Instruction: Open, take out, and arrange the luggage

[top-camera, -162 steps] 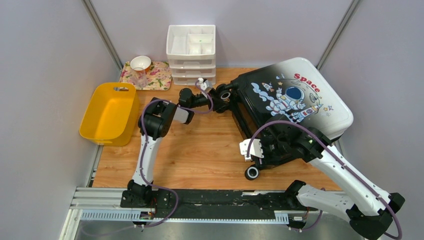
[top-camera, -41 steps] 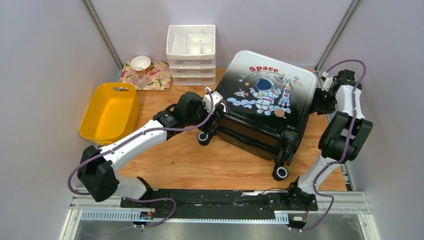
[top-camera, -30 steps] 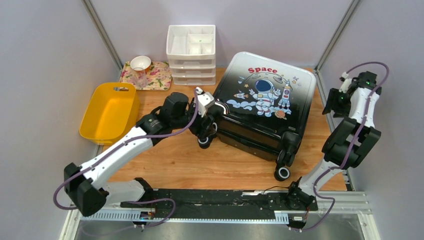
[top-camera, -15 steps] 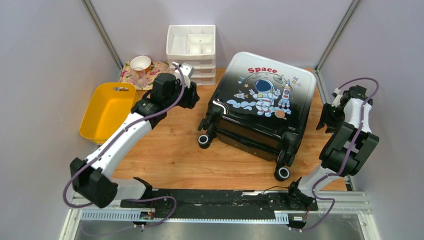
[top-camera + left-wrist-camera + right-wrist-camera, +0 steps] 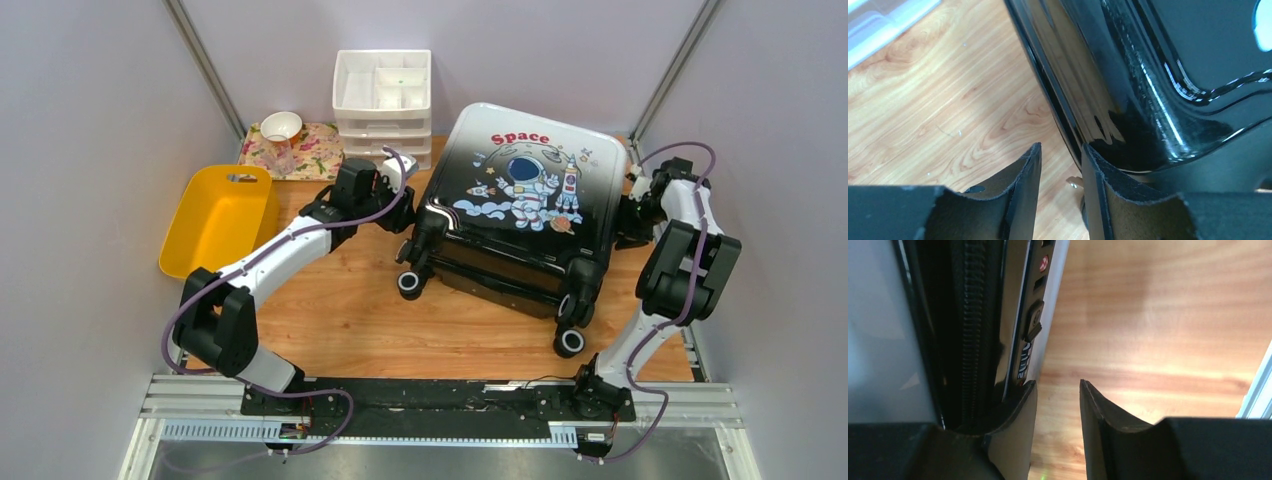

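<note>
luggage [image 5: 525, 215] interior: the two shell halves lie together, so nothing inside shows.
luggage in the wrist views: only a glossy black corner in one and a zipper edge in the other, both cut by the picture edges.
left gripper [image 5: 1061, 146] from above: fingertips lost between the wrist and the shell's left corner.
right gripper [image 5: 1057, 382] from above: fingertips cannot be made out against the shell's right edge.
metal bit [image 5: 1074, 183]: half behind a finger, too small to tell.
drawer organizer [image 5: 883, 20]: a blurred pale corner, cut off.
lock panel [image 5: 1032, 322]: blurred, markings unreadable.
pale strip [image 5: 1259, 390]: cut by the right edge, unidentifiable.
green speck [image 5: 400, 73]: too small to tell.
</note>
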You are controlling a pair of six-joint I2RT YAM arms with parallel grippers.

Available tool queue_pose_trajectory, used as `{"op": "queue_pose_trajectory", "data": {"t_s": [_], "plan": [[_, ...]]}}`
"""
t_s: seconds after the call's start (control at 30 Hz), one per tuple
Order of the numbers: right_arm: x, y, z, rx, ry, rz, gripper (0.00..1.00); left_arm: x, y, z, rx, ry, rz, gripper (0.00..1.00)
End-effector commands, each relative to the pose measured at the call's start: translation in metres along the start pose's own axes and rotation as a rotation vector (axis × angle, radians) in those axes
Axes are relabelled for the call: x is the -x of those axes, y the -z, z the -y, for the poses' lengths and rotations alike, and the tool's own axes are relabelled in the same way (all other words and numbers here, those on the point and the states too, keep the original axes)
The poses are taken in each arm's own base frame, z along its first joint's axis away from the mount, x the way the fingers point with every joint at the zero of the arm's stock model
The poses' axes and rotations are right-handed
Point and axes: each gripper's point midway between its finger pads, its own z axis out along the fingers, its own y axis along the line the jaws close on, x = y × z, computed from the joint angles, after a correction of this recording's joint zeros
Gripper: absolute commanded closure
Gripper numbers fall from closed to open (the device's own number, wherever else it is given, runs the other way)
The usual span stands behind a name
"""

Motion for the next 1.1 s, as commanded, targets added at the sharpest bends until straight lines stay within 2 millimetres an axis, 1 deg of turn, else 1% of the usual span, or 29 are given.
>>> {"op": "queue_pose_trajectory", "data": {"t_s": [0.0,0.03,0.07,0.1,0.17,0.2,0.23,0.27,0.3,0.33,0.37,0.4,0.43,0.47,0.5,0.53,0.57,0.6,0.63,0.67,0.7,0.73,0.77,0.8,0.83,0.9,0.93,0.97,1.07], "plan": [[0.076,-0.004,-0.084,0.272,0.177,0.165,0.58,-0.010,-0.003,0.087,-0.310,-0.098,0.018,0.55],[0.085,-0.002,-0.095,0.294,0.195,0.179,0.58,-0.013,-0.002,0.098,-0.347,-0.104,0.013,0.55],[0.093,-0.005,-0.098,0.302,0.188,0.183,0.56,-0.013,-0.006,0.104,-0.359,-0.113,0.009,0.55],[0.114,0.009,-0.104,0.298,0.210,0.238,0.55,-0.011,-0.009,0.115,-0.376,-0.117,0.016,0.55],[0.133,0.015,-0.092,0.231,0.202,0.274,0.48,-0.005,-0.018,0.119,-0.386,-0.054,0.014,0.55],[0.143,0.024,-0.080,0.175,0.204,0.302,0.45,0.000,-0.022,0.120,-0.387,-0.039,0.022,0.55],[0.160,0.042,-0.062,0.080,0.213,0.359,0.42,0.004,-0.026,0.118,-0.371,-0.023,0.024,0.54],[0.170,0.056,-0.050,0.030,0.217,0.396,0.36,0.011,-0.030,0.117,-0.363,-0.018,0.031,0.51],[0.177,0.073,-0.019,-0.070,0.185,0.433,0.31,0.014,-0.030,0.115,-0.351,-0.011,0.038,0.48],[0.192,0.099,-0.008,-0.104,0.185,0.500,0.28,0.016,-0.029,0.112,-0.327,-0.013,0.048,0.46],[0.194,0.114,0.002,-0.118,0.176,0.526,0.27,0.017,-0.025,0.111,-0.316,-0.023,0.056,0.41],[0.192,0.132,0.022,-0.138,0.146,0.547,0.27,0.015,-0.021,0.109,-0.307,-0.034,0.063,0.39],[0.191,0.147,0.026,-0.135,0.141,0.569,0.26,0.012,-0.010,0.105,-0.297,-0.057,0.080,0.37],[0.191,0.174,0.025,-0.143,0.159,0.614,0.25,0.012,-0.004,0.103,-0.294,-0.068,0.099,0.34],[0.178,0.184,0.030,-0.143,0.146,0.592,0.25,0.011,0.002,0.101,-0.292,-0.077,0.113,0.31],[0.171,0.193,0.026,-0.147,0.198,0.584,0.25,0.003,0.013,0.099,-0.289,-0.093,0.119,0.28],[0.157,0.206,0.018,-0.155,0.223,0.578,0.25,0.000,0.017,0.091,-0.268,-0.094,0.124,0.23],[0.138,0.206,0.011,-0.141,0.231,0.529,0.25,-0.005,0.021,0.088,-0.257,-0.100,0.120,0.22],[0.124,0.224,-0.001,-0.142,0.266,0.542,0.25,-0.013,0.027,0.084,-0.248,-0.121,0.114,0.21],[0.111,0.225,-0.005,-0.144,0.307,0.516,0.25,-0.022,0.030,0.077,-0.232,-0.113,0.091,0.21],[0.087,0.213,-0.010,-0.123,0.314,0.438,0.25,-0.029,0.032,0.072,-0.215,-0.105,0.081,0.21],[0.069,0.223,-0.016,-0.146,0.335,0.427,0.24,-0.045,0.035,0.065,-0.181,-0.093,0.064,0.21],[0.051,0.220,-0.019,-0.145,0.372,0.378,0.24,-0.050,0.038,0.059,-0.174,-0.087,0.078,0.21],[0.031,0.206,-0.020,-0.125,0.375,0.315,0.24,-0.057,0.040,0.060,-0.185,-0.085,0.085,0.21],[0.016,0.214,-0.027,-0.133,0.401,0.321,0.24,-0.075,0.044,0.064,-0.201,-0.080,0.082,0.21],[-0.006,0.209,-0.028,-0.139,0.439,0.288,0.24,-0.078,0.046,0.068,-0.226,-0.108,0.144,0.20],[-0.023,0.204,-0.031,-0.131,0.445,0.270,0.23,-0.095,0.048,0.072,-0.250,-0.111,0.140,0.20],[-0.032,0.201,-0.034,-0.119,0.453,0.258,0.23,-0.090,0.048,0.075,-0.265,-0.132,0.186,0.19],[-0.054,0.196,-0.045,-0.097,0.468,0.232,0.23,-0.099,0.047,0.080,-0.303,-0.174,0.196,0.19]]}}
